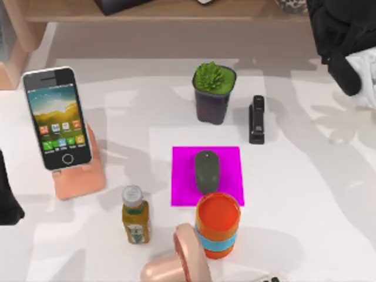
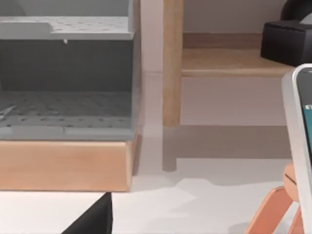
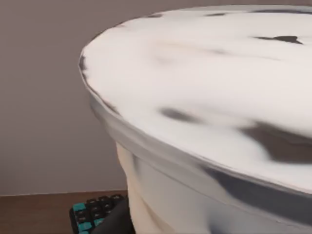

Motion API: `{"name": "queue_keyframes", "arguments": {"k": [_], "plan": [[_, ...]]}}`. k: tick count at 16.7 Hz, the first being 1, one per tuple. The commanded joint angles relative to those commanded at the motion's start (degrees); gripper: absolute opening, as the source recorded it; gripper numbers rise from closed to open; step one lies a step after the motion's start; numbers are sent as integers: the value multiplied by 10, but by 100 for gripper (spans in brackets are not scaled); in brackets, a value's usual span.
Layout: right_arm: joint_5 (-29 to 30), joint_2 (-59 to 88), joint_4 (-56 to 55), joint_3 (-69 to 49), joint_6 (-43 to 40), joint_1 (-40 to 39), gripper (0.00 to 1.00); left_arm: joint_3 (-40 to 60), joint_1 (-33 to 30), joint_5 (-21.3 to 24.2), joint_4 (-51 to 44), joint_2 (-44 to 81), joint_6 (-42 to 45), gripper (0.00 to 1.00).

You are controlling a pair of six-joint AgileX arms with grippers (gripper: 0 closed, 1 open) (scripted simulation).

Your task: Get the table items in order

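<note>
The dark grey mouse (image 1: 206, 170) lies on a magenta pad (image 1: 228, 157) at the table's middle. The white-framed smartphone (image 1: 57, 117) leans on a pink stand (image 1: 79, 179) at the left; its edge (image 2: 298, 146) also appears in the left wrist view. At the far right, high above the table, my right gripper (image 1: 359, 75) is shut on the milk-tea cup (image 1: 369, 69), whose white lid (image 3: 219, 97) looms close in the right wrist view. My left arm (image 1: 7, 202) is parked at the left edge.
An orange cup with a blue band (image 1: 217, 226) and a yellow juice bottle (image 1: 135, 216) stand at the front, beside a pink curved piece (image 1: 179, 258). A potted plant (image 1: 214, 94) and a black stapler (image 1: 257, 120) sit behind the pad. A wooden shelf (image 2: 229, 61) runs along the back.
</note>
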State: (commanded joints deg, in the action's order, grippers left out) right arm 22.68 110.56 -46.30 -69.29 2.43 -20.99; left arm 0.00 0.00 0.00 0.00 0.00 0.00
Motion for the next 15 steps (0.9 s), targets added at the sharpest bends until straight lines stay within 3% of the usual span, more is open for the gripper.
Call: {"name": "queue_keyframes", "arguments": {"k": [8,15], "plan": [[-10,62,208,-169,0,14,0,0,0,0,0,0,0,100],[-11,66,223,-179,1,11,0,0,0,0,0,0,0,100]]}}
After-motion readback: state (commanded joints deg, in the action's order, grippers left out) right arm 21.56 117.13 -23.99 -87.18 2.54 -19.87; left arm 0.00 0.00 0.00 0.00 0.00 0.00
